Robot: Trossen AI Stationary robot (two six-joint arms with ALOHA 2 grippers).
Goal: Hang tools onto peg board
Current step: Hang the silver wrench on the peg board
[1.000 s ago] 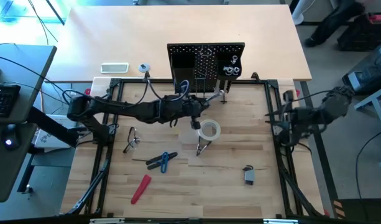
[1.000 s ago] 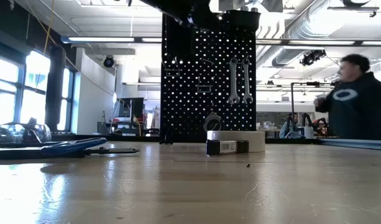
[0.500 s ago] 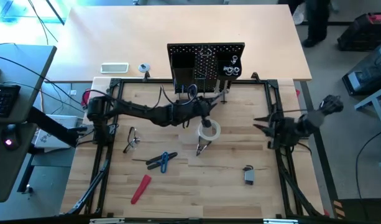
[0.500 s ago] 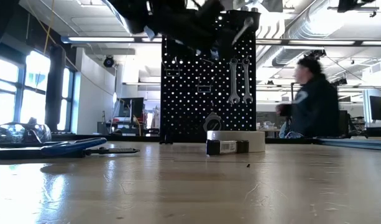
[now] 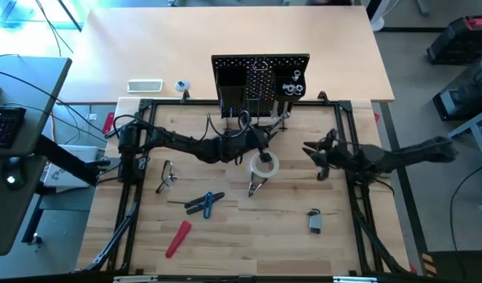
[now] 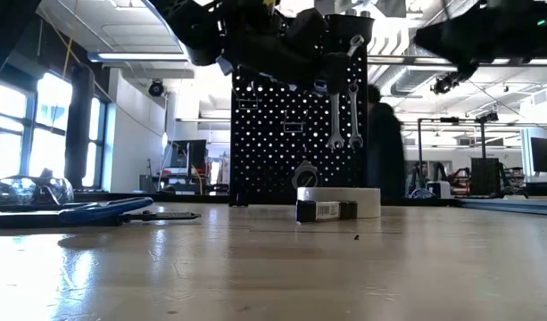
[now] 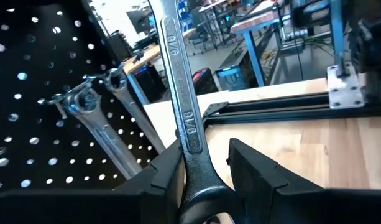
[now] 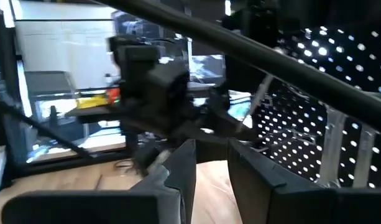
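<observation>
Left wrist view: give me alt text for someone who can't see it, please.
The left gripper is shut on a silver wrench that points up past its fingers, close to the black peg board. Two more wrenches already hang on the board, with the wooden table beyond.

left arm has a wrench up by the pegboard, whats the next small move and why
Probably hold the wrench steady while the right gripper comes in to take it. The left gripper is shut on its shank, beside two wrenches already hanging. The right gripper is mid-air to the right, holding nothing.
</observation>
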